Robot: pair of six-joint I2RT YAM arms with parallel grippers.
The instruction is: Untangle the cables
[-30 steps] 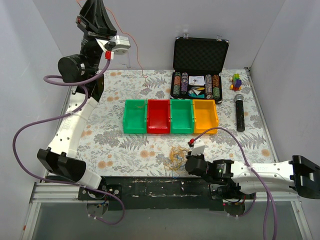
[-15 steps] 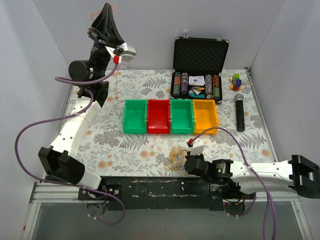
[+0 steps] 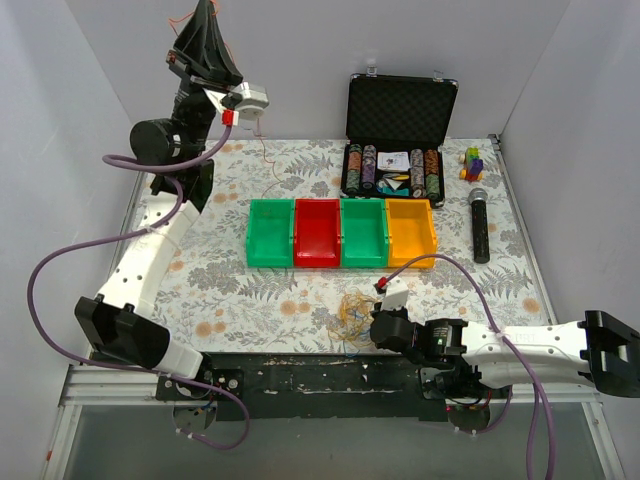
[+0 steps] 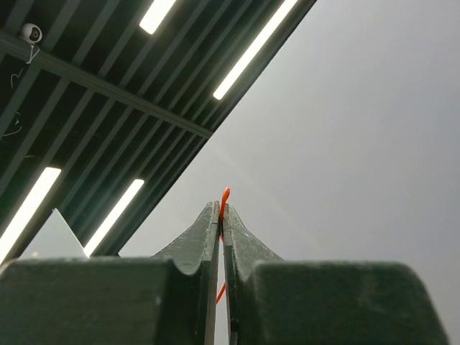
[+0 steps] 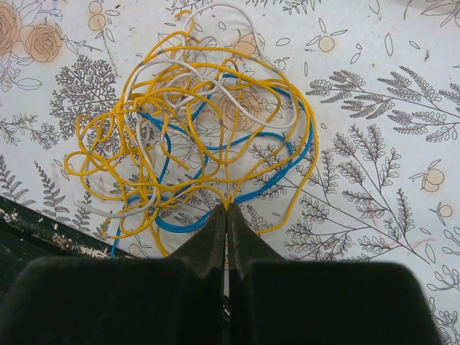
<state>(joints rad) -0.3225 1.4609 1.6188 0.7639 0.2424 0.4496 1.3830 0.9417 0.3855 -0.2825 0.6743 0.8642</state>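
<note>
Compared to a second ago, the left gripper (image 4: 221,208) had swung slightly right up high, still pinched shut on an orange strand (image 4: 225,195). The cables (image 5: 201,122) lay right at the tips of the right gripper (image 5: 226,208). It was closed, but I couldn't tell if it had hold of any. The strand's lower run was too thin to follow.

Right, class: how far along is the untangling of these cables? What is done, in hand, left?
Done: one orange strand looks clear of the tangle, clamped in the raised left gripper. In hand: the right gripper is shut at the tangle's near edge, apparently pinching yellow strands. Left: yellow, white and blue strands lie knotted together on the table.
</note>
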